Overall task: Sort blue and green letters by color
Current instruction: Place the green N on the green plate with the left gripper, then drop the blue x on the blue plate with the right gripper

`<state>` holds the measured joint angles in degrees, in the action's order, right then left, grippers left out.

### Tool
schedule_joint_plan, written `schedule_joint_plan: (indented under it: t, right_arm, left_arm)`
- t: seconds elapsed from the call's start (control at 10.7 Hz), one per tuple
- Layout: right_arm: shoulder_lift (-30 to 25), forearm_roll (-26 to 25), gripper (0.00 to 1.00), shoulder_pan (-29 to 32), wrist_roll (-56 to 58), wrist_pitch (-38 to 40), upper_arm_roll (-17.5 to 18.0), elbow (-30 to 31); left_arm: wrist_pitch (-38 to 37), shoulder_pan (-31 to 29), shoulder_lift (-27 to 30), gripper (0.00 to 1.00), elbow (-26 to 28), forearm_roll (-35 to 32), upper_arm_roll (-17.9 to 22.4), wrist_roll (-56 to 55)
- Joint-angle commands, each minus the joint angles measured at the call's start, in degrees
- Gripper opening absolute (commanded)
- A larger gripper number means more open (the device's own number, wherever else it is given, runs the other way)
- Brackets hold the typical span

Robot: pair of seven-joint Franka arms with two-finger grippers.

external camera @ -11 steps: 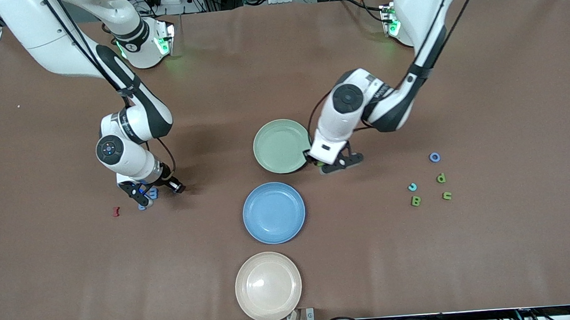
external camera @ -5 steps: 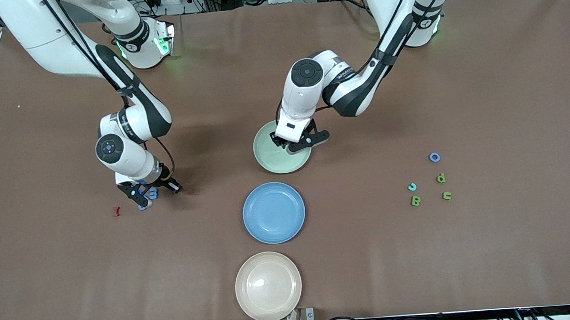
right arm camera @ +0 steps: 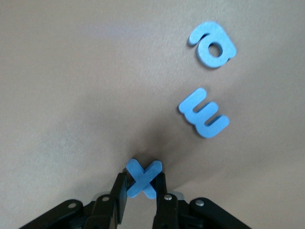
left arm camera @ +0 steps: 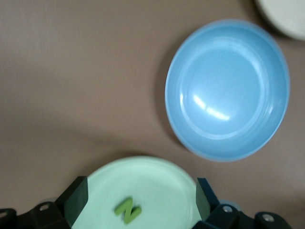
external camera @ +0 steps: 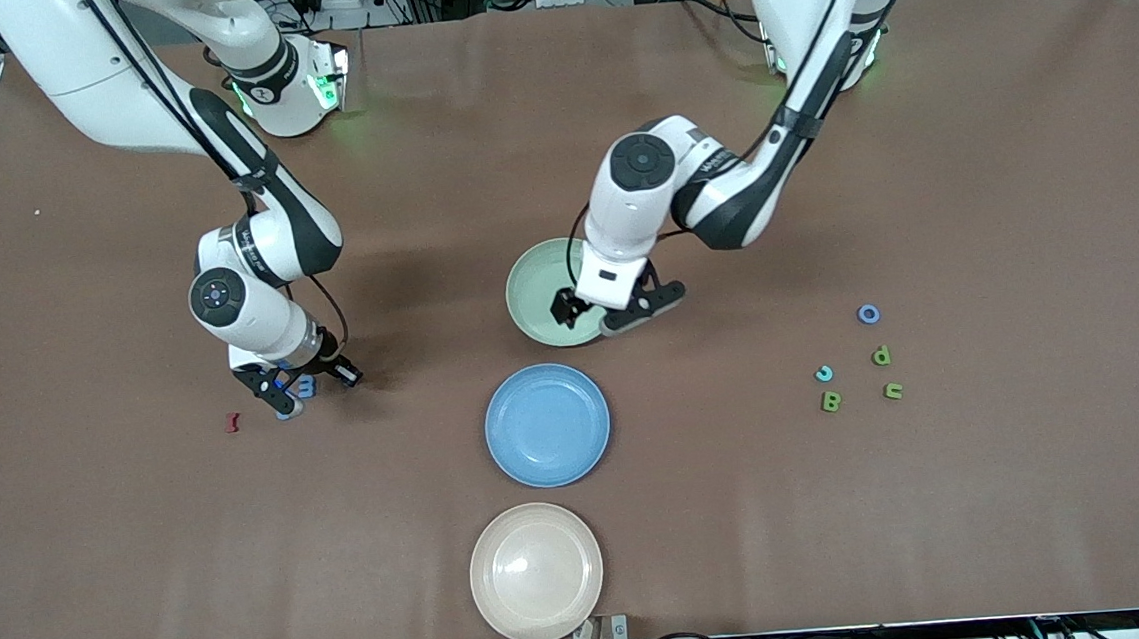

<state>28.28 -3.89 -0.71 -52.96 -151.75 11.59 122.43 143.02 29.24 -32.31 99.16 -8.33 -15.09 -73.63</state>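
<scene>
Front view: the table (external camera: pixel 95 553) has three plates lined up in the middle. The green plate (external camera: pixel 528 292) is farthest from the camera, then the blue plate (external camera: pixel 547 425), then a beige plate (external camera: pixel 536 572) nearest.

The left gripper (external camera: pixel 615 309) hangs over the green plate's rim with its jaws wide open, nothing in them. In the left wrist view a green N (left arm camera: pixel 127 210) lies flat in that plate, right under the open fingers, so that drop looks done.

The right gripper (right arm camera: pixel 141 188) is low over the table toward the right arm's end, pinched tight on a blue X (right arm camera: pixel 142 178). Its goal, I'd say, is the blue plate, which lies toward the table's middle and a bit nearer the camera; the left arm is clearly the closer one.

Blue e (right arm camera: pixel 204 119) and blue a (right arm camera: pixel 212 45) lie flat just beside the X, so lift straight up. A dark red letter (external camera: pixel 232 421) sits close by too.

Toward the left arm's end: blue O (external camera: pixel 868 314), teal letter (external camera: pixel 824 374), three green letters (external camera: pixel 881 355).
</scene>
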Motion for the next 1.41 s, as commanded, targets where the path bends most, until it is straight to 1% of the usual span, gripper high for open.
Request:
schedule_joint_plan:
  t: [0.0,0.09,0.19,0.28,0.38,0.47,0.56,0.75,0.94,1.03,1.13,1.31]
  right_arm:
    - [0.0,-1.5,0.10,0.0,-0.9,9.9,0.4,-7.6]
    - [0.0,-1.0,0.10,-1.2,-1.2,11.4,0.8,-9.7]
    - [0.2,-0.9,0.10,-1.7,-1.4,11.4,1.6,-11.2]
    - [0.5,-0.9,0.10,-2.3,-1.8,11.4,2.5,-13.1]
    - [0.7,-0.8,0.10,-3.8,-2.6,11.4,2.5,-15.2]
    - [1.0,-0.4,0.10,-5.7,-3.4,11.2,2.5,-17.6]
    - [2.3,0.5,0.10,-7.7,-4.0,10.8,2.5,-20.3]
    - [5.5,0.9,0.10,-11.4,-5.7,10.5,2.5,-25.8]
    - [9.7,0.6,0.10,-14.4,-7.2,10.2,2.5,-33.0]
    - [11.6,0.6,0.10,-15.5,-7.9,8.4,2.4,-35.2]
    - [13.1,0.6,0.10,-16.2,-7.9,4.9,2.4,-35.5]
    - [15.7,0.5,0.14,-17.4,-8.2,-1.0,2.4,-35.5]
  left_arm:
    - [-4.8,-6.5,-0.1,1.00,-5.0,-1.9,0.0,9.8]
    - [-6.1,-10.1,0.0,1.00,-4.9,-2.0,0.0,15.5]
    - [-6.3,-14.3,-0.2,1.00,-4.8,-2.2,0.0,23.5]
    - [-6.3,-17.3,-0.6,1.00,-4.7,-2.2,0.0,29.7]
    - [-6.3,-19.9,-0.7,1.00,-4.7,-2.2,0.0,34.1]
    - [-6.3,-21.9,-0.8,1.00,-4.5,-2.3,0.1,39.1]
    - [-6.7,-23.3,-1.5,1.00,-4.5,-2.8,0.2,44.7]
    - [-6.6,-26.3,-3.2,1.00,-4.2,-4.3,0.3,53.1]
    - [-6.5,-27.8,-3.2,1.00,-2.6,-8.4,0.2,54.3]
    - [-6.4,-27.9,-3.3,1.00,-2.1,-11.4,0.2,54.3]
    - [-6.1,-28.5,-3.6,1.00,-1.8,-14.2,0.2,54.6]
    - [-5.3,-29.9,-5.1,0.92,-2.0,-15.1,0.1,56.5]
